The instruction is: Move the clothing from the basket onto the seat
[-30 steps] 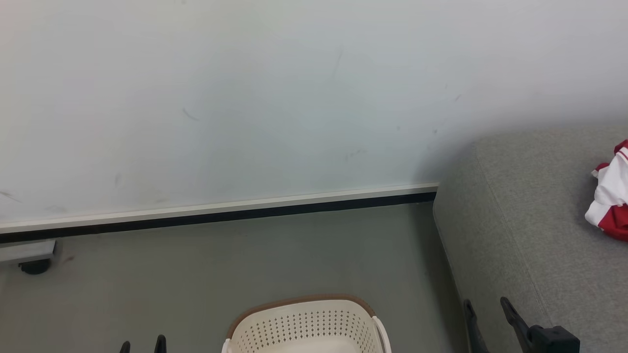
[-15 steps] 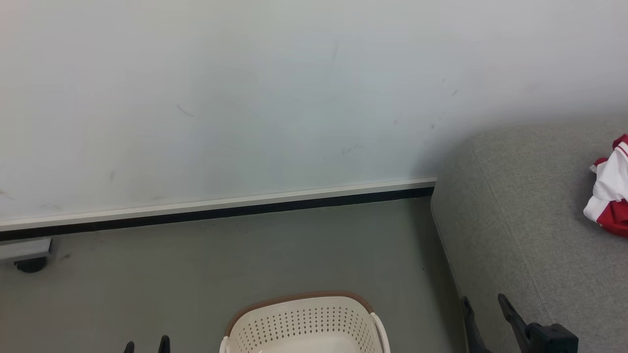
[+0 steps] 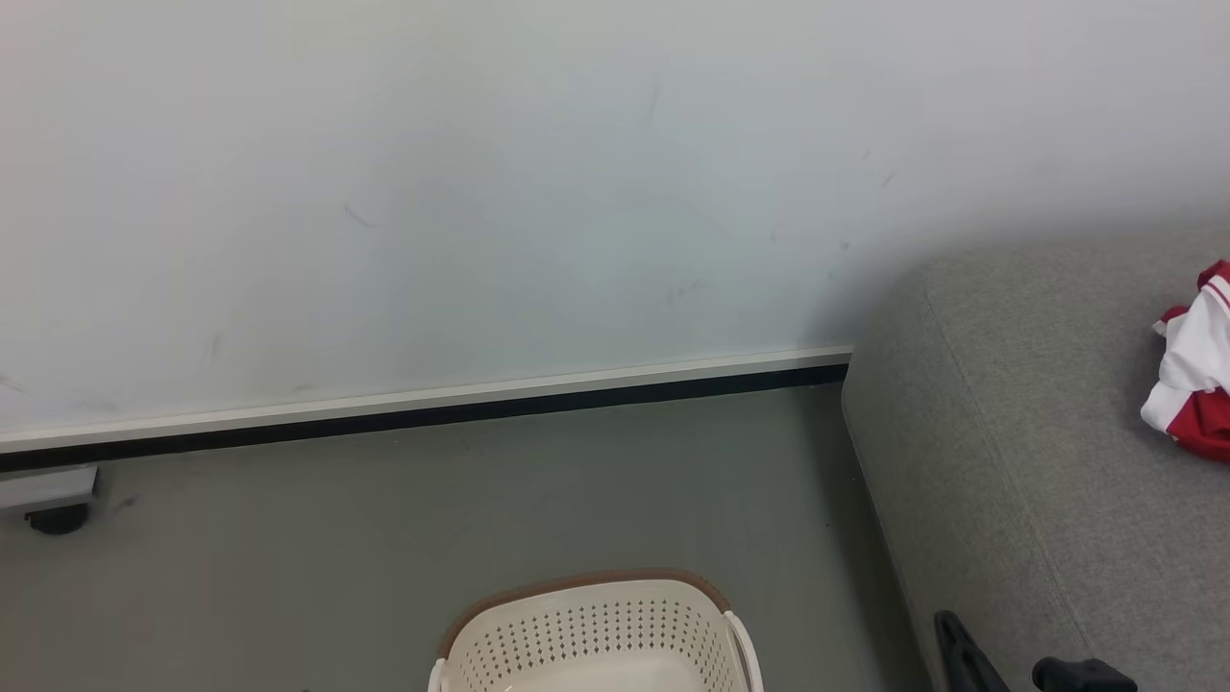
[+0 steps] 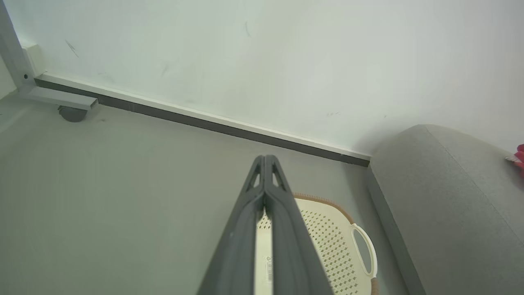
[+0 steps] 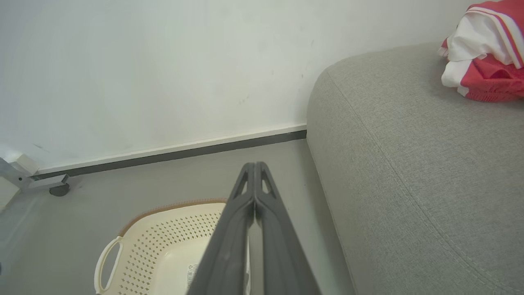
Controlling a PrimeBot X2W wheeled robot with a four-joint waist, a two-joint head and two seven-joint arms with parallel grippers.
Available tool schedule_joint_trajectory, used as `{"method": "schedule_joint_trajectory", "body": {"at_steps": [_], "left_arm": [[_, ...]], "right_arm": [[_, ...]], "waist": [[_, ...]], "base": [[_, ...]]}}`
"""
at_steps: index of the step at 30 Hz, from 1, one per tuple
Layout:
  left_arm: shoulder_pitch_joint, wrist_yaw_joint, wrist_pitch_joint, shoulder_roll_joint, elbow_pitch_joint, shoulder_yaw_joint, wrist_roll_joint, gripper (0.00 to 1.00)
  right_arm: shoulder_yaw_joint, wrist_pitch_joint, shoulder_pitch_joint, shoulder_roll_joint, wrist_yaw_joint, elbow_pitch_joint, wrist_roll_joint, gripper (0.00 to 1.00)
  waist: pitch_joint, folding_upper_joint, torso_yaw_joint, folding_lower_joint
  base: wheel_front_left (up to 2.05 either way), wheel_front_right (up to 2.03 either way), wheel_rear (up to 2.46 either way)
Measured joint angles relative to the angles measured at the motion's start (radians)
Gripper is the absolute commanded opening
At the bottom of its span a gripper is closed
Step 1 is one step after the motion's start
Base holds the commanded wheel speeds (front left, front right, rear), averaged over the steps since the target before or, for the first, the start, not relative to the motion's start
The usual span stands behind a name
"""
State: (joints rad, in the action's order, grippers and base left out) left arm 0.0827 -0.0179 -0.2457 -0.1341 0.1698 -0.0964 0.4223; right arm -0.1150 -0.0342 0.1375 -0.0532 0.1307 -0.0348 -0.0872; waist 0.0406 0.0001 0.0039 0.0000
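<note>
The cream basket (image 3: 596,634) with its brown rim stands on the floor at the bottom middle of the head view. The part of its inside seen from the right wrist is bare but for a printed label on the bottom of the basket (image 5: 163,241). Red and white clothing (image 3: 1192,384) lies bunched on the grey seat (image 3: 1038,442) at the far right. My right gripper (image 3: 961,654) is shut and empty, low beside the seat's front left corner. Its fingers (image 5: 254,164) meet to the right of the basket. My left gripper (image 4: 265,157) is shut on nothing, to the left of the basket (image 4: 327,229).
A pale wall with a dark baseboard (image 3: 423,418) runs behind the grey floor. A grey frame foot on a black caster (image 3: 58,514) sits at the far left by the wall. Open floor lies between the basket and the wall.
Both grippers have gone from open to shut. The right gripper has sunk lower in the head view and the left fingertips have dropped past its bottom edge. The camera has tilted slightly.
</note>
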Motion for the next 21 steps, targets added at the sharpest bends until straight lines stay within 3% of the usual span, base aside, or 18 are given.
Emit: {"method": "schedule_joint_trajectory", "body": {"at_steps": [21], "left_arm": [[-0.028,0.026,0.102,0.021,0.002,0.052,0.334,0.00]], "right_arm": [[0.020,-0.001,-0.035,-0.035,0.000,-0.038,-0.467,0.00]], "waist": [[-0.007,0.0000,-0.001,0.0000]], "base": [[0.00,0.00,0.00]]}}
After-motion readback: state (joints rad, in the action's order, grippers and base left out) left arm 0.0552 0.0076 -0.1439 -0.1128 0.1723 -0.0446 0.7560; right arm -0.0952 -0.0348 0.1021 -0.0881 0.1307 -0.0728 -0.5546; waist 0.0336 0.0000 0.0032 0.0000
